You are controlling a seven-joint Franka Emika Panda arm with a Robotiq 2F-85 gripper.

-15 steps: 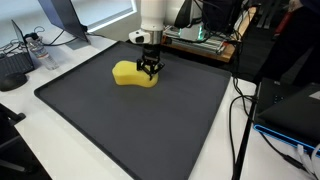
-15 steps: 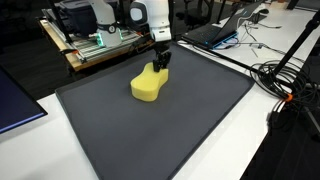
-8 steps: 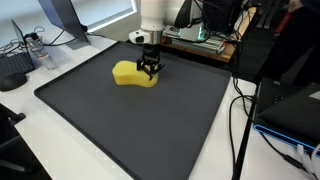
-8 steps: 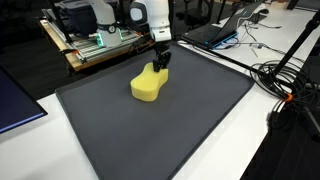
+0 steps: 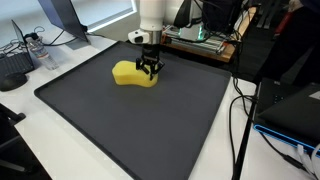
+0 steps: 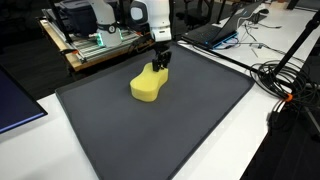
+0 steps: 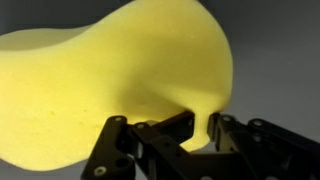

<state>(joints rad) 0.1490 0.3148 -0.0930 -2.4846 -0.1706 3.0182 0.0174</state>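
Tool (image 5: 150, 75) seemingly pinches sponge (image 5: 127, 72) on mat (image 5: 140, 125).

A white tabletop (image 5: 70, 150) carries a large dark grey mat (image 5: 150, 120) that covers most of it, as both exterior views show. A yellow foam block (image 5: 128, 73) lies on the mat near its far edge. Black cables (image 6: 283, 80) trail over the bare tabletop beside the mat

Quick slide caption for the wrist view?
Black fingers pinch the edge of a yellow foam sponge that fills the frame.
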